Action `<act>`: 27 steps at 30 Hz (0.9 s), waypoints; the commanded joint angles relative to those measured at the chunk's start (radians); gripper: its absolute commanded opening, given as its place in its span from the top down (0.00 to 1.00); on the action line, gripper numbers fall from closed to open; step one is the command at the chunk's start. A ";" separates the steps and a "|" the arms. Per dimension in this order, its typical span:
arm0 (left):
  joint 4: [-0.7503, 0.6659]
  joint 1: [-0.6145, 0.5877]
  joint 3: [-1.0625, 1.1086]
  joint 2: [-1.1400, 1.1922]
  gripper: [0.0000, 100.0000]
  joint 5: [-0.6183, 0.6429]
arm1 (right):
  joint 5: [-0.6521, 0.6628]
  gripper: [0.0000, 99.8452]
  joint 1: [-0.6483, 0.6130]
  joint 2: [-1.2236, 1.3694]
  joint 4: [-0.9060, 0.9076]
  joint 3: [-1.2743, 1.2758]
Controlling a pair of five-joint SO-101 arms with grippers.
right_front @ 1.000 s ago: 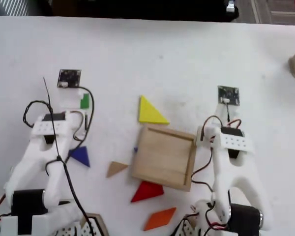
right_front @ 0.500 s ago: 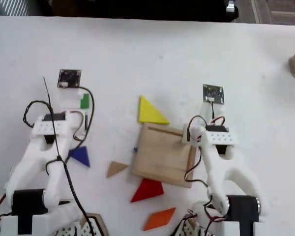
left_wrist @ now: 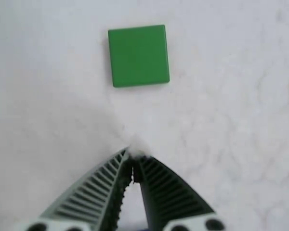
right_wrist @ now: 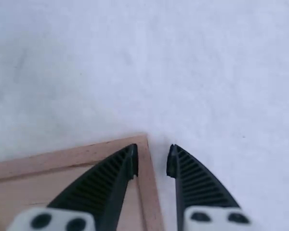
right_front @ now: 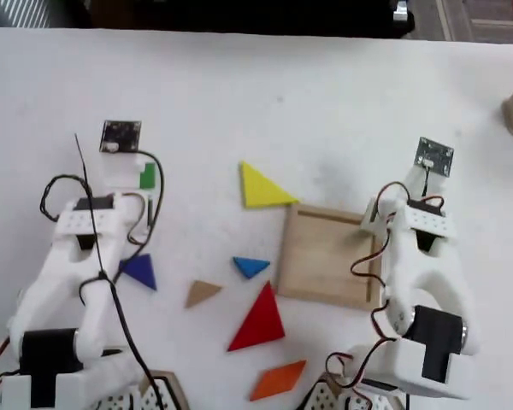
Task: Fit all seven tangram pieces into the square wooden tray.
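Wooden tray (right_front: 325,256) sits on the white desk (right_front: 325,102) just in front of the right arm, and its floor is bare. The right hand (right_wrist: 151,156) is open astride the tray's rim (right_wrist: 77,155) near a corner, one finger inside the wall and one outside. All seven pieces lie on the desk outside the tray. The yellow triangle (right_front: 261,188) lies just beside the tray's far corner. The small blue triangle (right_front: 250,266) and the red triangle (right_front: 261,320) lie near the tray's left edge. The orange parallelogram (right_front: 278,379) and the tan triangle (right_front: 203,293) lie farther off. The dark blue triangle (right_front: 141,272) lies by the left arm. The left hand (left_wrist: 131,156) is pressed shut on nothing, with the green square (left_wrist: 138,56) close ahead.
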 commanded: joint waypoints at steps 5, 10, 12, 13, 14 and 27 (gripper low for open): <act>-0.034 0.005 -0.006 -0.047 0.97 -0.009 | 0.077 0.89 -0.041 -0.166 0.189 -0.037; -0.058 0.004 0.000 -0.047 0.97 -0.009 | 0.376 0.89 -0.186 -0.409 0.490 -0.028; -0.060 0.004 0.000 -0.047 0.97 -0.009 | 0.555 0.89 -0.274 -0.507 0.601 -0.017; -0.060 0.004 0.000 -0.047 0.97 -0.009 | 0.614 0.89 -0.323 -0.556 0.633 0.008; -0.060 0.004 0.000 -0.047 0.97 -0.009 | 0.660 0.89 -0.371 -0.605 0.647 0.040; -0.066 0.004 0.000 -0.047 0.97 -0.009 | 0.859 0.89 -0.816 -1.026 0.519 0.598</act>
